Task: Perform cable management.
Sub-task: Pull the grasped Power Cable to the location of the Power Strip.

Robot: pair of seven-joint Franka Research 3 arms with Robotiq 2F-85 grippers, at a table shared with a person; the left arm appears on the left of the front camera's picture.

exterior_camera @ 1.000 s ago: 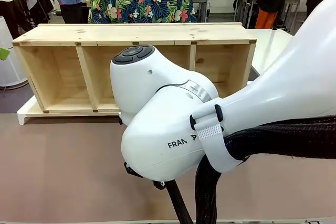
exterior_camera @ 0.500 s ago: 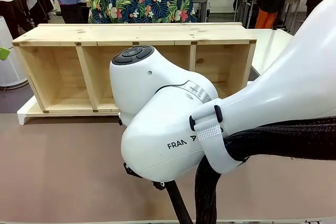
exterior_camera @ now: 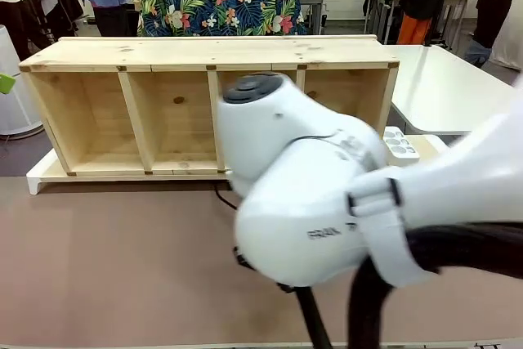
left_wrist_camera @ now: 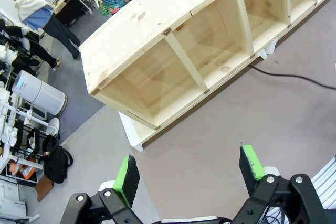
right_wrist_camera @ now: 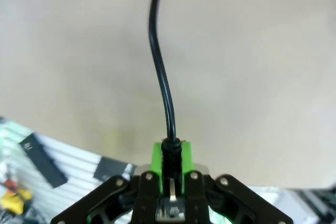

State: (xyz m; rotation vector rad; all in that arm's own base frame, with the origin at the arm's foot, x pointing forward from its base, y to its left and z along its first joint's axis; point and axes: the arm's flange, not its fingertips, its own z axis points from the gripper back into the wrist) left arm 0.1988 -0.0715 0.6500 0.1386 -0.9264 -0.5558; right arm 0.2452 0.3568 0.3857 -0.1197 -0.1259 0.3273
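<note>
Front camera close behind right arm (exterior_camera: 327, 202), toward shelf (exterior_camera: 204, 53); left wrist camera high above same shelf and cable (left_wrist_camera: 286, 75).

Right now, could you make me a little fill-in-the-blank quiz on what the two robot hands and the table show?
The right hand is ___ on the black cable. The left hand is ___, holding nothing. The power strip by the wooden shelf is coloured ___.
Missing words: shut, open, white.
</note>
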